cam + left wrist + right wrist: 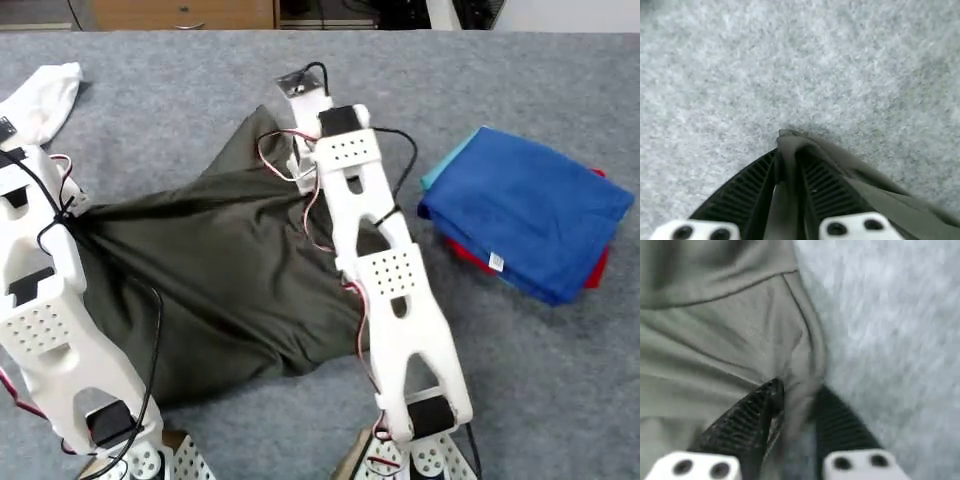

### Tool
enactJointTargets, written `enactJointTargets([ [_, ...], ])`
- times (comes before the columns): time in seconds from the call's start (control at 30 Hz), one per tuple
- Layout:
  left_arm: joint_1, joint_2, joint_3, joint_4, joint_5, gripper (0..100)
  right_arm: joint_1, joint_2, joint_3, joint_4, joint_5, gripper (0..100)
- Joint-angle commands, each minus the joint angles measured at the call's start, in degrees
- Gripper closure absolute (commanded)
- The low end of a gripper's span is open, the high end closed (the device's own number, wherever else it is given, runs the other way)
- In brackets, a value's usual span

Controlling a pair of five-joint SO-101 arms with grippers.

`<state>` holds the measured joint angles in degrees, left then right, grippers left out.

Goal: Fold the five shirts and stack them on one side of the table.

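An olive shirt [220, 270] lies spread and rumpled across the middle of the grey table. My left gripper [787, 147] is shut on a pinched corner of that shirt [850, 175]; in the high view this gripper [68, 212] sits at the shirt's left corner. My right gripper [797, 400] is shut on a fold at the shirt's edge [740, 335], right beside bare table. From above, it [297, 165] stands over the shirt's far corner. Folded shirts are stacked at the right, a blue one [525, 210] on top, with teal and red edges under it.
A white shirt [45, 95] lies crumpled at the far left corner, just beyond the left arm. Grey felt table [500, 380] has open room at the front right and along the far edge. Wooden furniture [180, 12] stands behind the table.
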<state>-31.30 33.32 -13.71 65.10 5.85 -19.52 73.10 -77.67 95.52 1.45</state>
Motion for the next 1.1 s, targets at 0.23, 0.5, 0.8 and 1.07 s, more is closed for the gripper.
enactJointTargets([
  [0.23, 3.0, -0.9, -2.9, 8.9, -7.4, 96, 4.2, -11.1, 13.7, 6.9, 2.2, 99.5],
  [0.5, 6.1, -0.8, -2.3, 17.1, -14.9, 98, 8.2, -35.1, 47.7, 6.9, 5.5, 99.5],
  [0.8, 5.4, -1.0, 1.7, 20.3, -25.7, 98, 8.5, -44.6, 64.0, 6.6, 7.2, 93.8],
  [1.07, 4.2, -1.0, -0.6, 25.4, -29.9, 98, 4.4, -54.3, 57.8, 6.9, 8.1, 71.4],
])
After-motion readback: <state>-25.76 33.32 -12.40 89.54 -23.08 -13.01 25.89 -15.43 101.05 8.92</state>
